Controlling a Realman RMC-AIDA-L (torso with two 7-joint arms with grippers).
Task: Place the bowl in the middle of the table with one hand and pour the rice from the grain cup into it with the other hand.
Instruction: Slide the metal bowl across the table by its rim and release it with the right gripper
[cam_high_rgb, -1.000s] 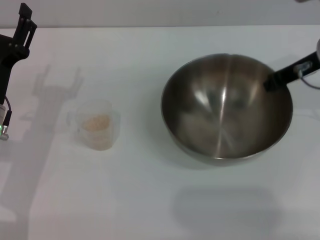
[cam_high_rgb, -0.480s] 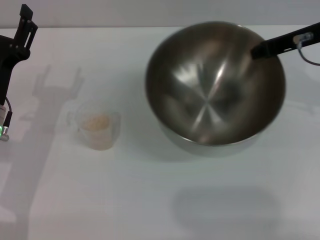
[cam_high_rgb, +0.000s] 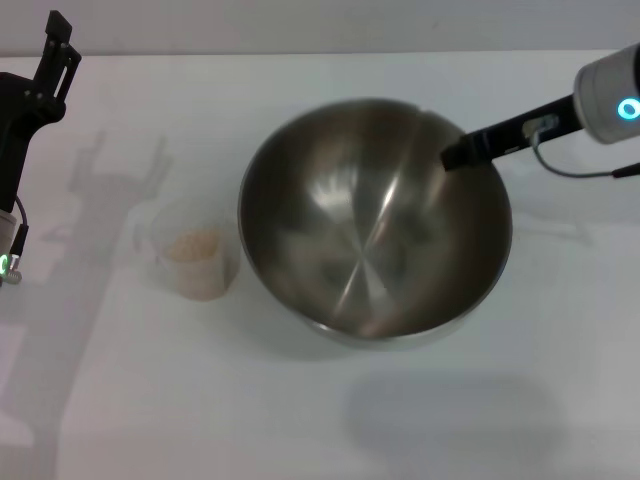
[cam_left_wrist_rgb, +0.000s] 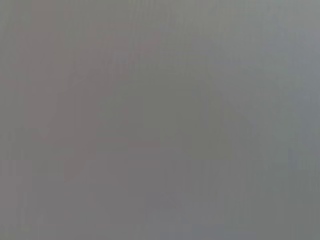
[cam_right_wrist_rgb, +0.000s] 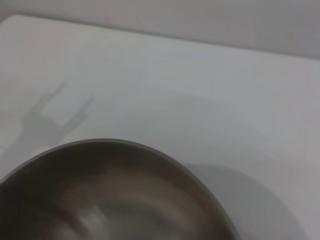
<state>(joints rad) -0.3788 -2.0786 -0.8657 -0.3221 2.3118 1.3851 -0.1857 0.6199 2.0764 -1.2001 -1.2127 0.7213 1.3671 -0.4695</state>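
Observation:
The steel bowl (cam_high_rgb: 370, 250) is over the middle of the white table (cam_high_rgb: 300, 420), tilted. My right gripper (cam_high_rgb: 452, 157) is shut on its far right rim, with the arm reaching in from the right. The right wrist view shows the bowl's rim and inside (cam_right_wrist_rgb: 100, 210). The frosted grain cup (cam_high_rgb: 195, 255) stands upright just left of the bowl, with a heap of rice (cam_high_rgb: 193, 245) inside. My left gripper (cam_high_rgb: 57, 45) is open and empty at the far left edge, well away from the cup. The left wrist view shows only plain grey.
The table's far edge (cam_high_rgb: 300, 52) runs along the top of the head view. The left arm's shadow (cam_high_rgb: 110, 170) falls on the table left of the cup. White tabletop lies in front of the bowl and cup.
My right gripper has carried the bowl leftward, from the right side to the middle, close beside the cup. The cup and left arm have not moved.

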